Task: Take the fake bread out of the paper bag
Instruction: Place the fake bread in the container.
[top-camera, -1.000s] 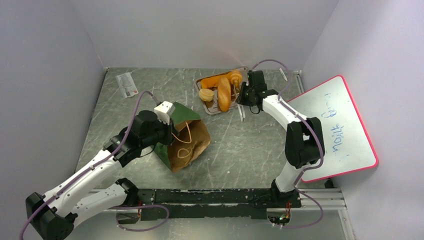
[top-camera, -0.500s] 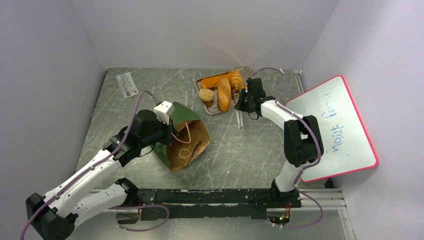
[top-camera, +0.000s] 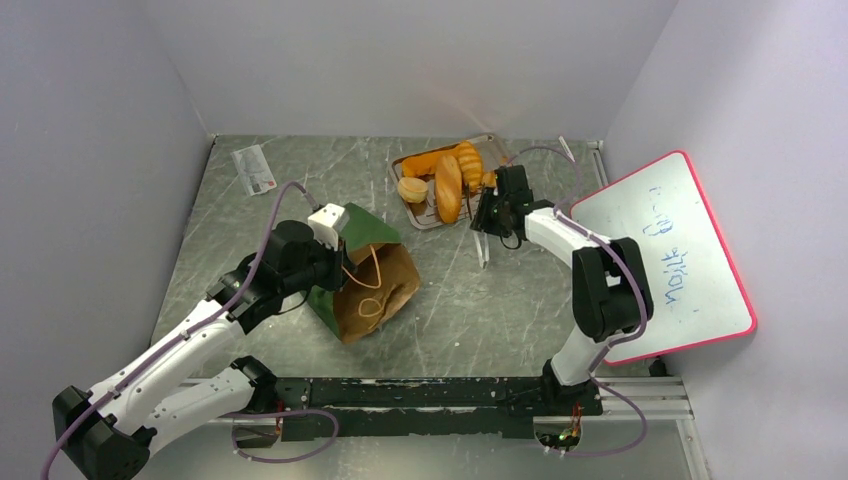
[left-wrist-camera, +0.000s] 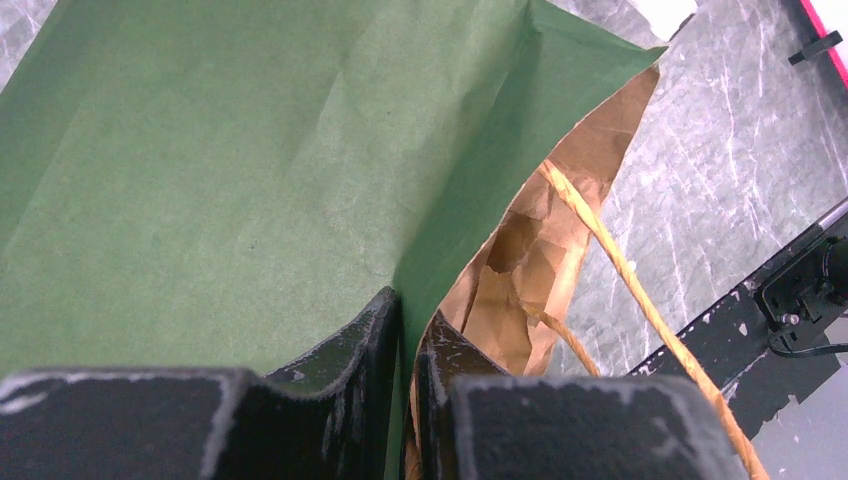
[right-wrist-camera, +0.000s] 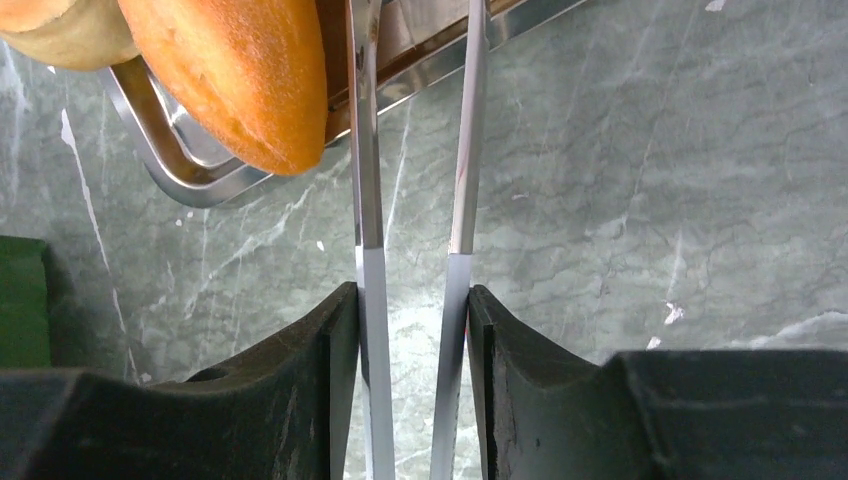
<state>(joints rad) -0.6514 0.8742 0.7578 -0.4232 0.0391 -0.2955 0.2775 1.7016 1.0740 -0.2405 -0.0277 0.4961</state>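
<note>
The bag (top-camera: 372, 285) lies on its side left of the middle of the tabletop (top-camera: 500, 300), green outside to the far left and its brown mouth open toward the near right. A cord handle loops across the mouth. The left claw (left-wrist-camera: 408, 400) is pinched tight on the bag's green wall at the mouth edge. In the left wrist view only crumpled brown lining shows inside.

The bread (top-camera: 448, 188) is on the tray (top-camera: 428, 222) at the far middle, well apart from the bag. It is packed close and fills most of the tray. One loaf (right-wrist-camera: 240, 80) reaches out past the tray's near rim.

The right claw (right-wrist-camera: 412, 300) holds the tongs (right-wrist-camera: 366, 200), one finger pressed against the outside of each blade. The blades stand slightly apart and run across the tray's rim just beside the loaf's end.

Open tabletop stretches between bag and tray, and wider from the bag rightward to the whiteboard (top-camera: 660, 260), which leans at the right wall close to the right arm. A card (top-camera: 254, 168) lies in the far left corner. Walls close off the left, far and right sides.
</note>
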